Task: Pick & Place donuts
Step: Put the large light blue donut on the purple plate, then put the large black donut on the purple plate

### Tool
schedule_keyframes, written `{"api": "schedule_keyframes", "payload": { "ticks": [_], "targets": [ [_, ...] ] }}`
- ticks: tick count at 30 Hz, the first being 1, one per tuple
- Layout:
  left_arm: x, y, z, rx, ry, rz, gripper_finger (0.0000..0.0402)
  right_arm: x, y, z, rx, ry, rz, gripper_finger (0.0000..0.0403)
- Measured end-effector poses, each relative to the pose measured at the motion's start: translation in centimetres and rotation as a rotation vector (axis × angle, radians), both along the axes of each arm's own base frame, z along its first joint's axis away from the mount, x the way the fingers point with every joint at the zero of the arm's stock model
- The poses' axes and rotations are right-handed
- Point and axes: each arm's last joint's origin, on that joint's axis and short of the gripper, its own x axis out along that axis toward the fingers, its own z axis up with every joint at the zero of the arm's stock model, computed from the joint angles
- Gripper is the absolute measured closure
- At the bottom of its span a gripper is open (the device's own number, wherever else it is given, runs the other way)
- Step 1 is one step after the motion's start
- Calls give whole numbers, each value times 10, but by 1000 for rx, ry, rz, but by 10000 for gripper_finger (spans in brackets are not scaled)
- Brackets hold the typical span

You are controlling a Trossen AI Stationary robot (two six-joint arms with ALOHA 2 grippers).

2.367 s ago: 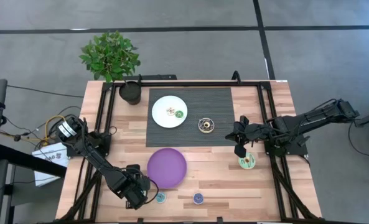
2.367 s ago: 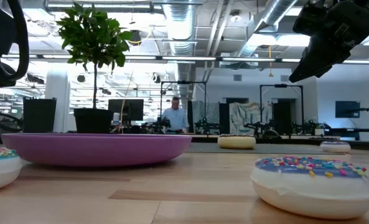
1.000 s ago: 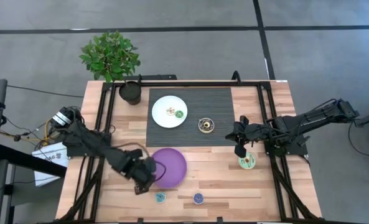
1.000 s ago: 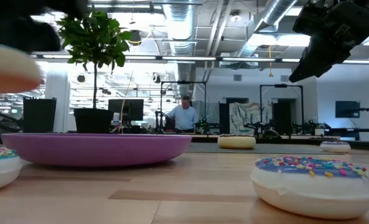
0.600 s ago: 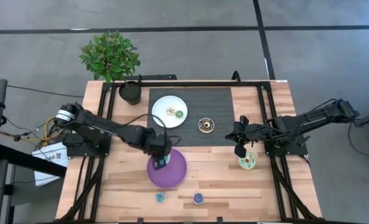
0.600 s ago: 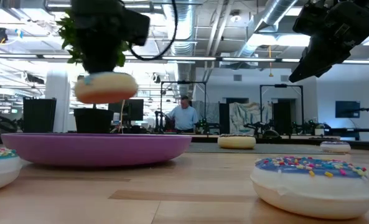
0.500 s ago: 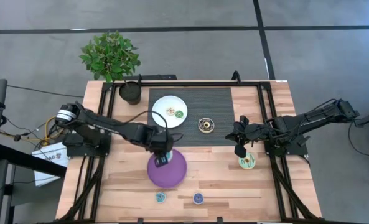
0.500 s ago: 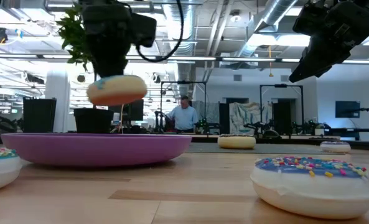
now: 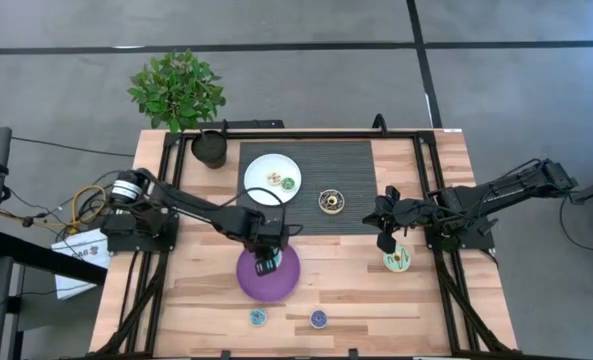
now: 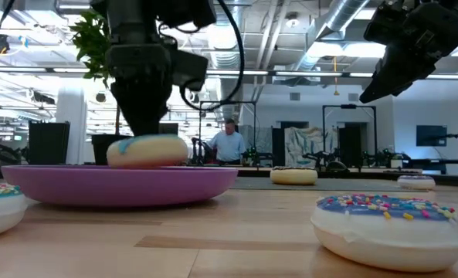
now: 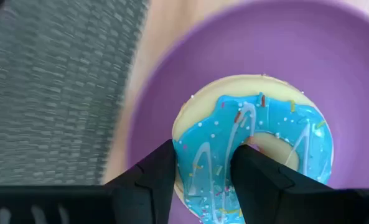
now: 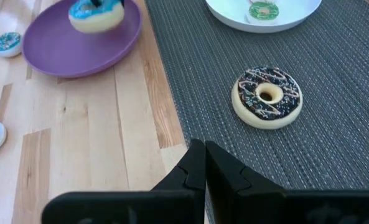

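Observation:
My left gripper (image 9: pixel 266 263) stands over the purple plate (image 9: pixel 288 282), shut on the blue-iced donut (image 11: pixel 252 143). In the low view nearly all of the donut (image 10: pixel 146 151) shows above the plate's rim. My right gripper (image 9: pixel 386 240) is shut and hovers just beyond the green-iced donut (image 9: pixel 397 260), touching nothing. The brown-and-cream donut (image 12: pixel 267 96) lies flat on the dark mat. Two minis lie on the white plate (image 9: pixel 259 168). A blue mini (image 9: pixel 258 317) and a purple mini (image 9: pixel 318 319) lie near the table's near edge. My left gripper pinches the blue-iced donut's ring (image 11: pixel 206 171) on one side, with one finger (image 11: pixel 256 177) at the hole and the other (image 11: pixel 150 183) outside the rim. The fingers come from above, pointing down. The donut is slightly tilted, low over the purple plate; whether it touches the plate I cannot tell.
A dark pot (image 9: pixel 210 148) with a green plant (image 9: pixel 176 88) stands at the far left corner. The black frame rails (image 9: pixel 431 170) run along the table's sides. Bare wood lies between the purple plate and the green-iced donut. A person stands far off in the room (image 10: pixel 229 143).
My left gripper has carried the blue-iced donut from the purple plate's near-left edge toward the right and far side, over the plate. It has then lowered the donut toward the plate, staying shut on it.

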Motion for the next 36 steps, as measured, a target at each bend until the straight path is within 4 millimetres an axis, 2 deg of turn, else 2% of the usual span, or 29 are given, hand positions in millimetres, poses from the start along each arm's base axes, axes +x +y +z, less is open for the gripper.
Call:
{"api": "schedule_keyframes", "payload": {
  "ticks": [20, 36],
  "targets": [
    [1, 0, -4, -27, 20, 27, 259, 0, 0, 0, -13, 1, 12, 403],
    [-4, 1, -7, 9, 76, 62, 191, 0, 0, 0, -11, -2, 13, 403]
  ]
}}
